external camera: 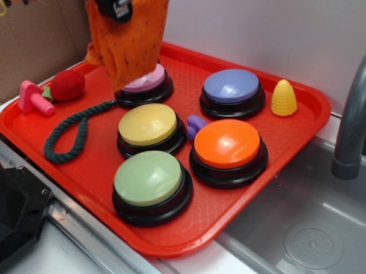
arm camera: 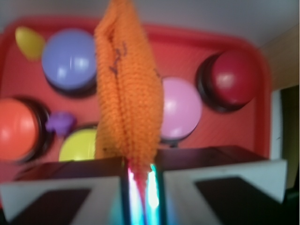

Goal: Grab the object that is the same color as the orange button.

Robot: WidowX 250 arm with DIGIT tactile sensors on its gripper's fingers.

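The orange woven cloth (external camera: 129, 42) hangs in the air above the back left of the red tray (external camera: 79, 169), its lower edge in front of the pink button (external camera: 147, 83). My gripper (external camera: 115, 2) is at the top of the exterior view, shut on the cloth's upper end. In the wrist view the cloth (arm camera: 127, 93) runs down from between my closed jaws (arm camera: 139, 185), pinched tight. The orange button (external camera: 228, 147) stands on the tray's right side, also seen at the left edge of the wrist view as an orange button (arm camera: 16, 129).
On the tray stand a yellow button (external camera: 148, 127), a green button (external camera: 148, 181), a purple button (external camera: 233, 89), a dark green rope loop (external camera: 69, 133), a red strawberry toy (external camera: 67, 85), a pink bolt (external camera: 34, 97), a yellow corn toy (external camera: 284, 98). A sink and faucet (external camera: 355, 113) lie right.
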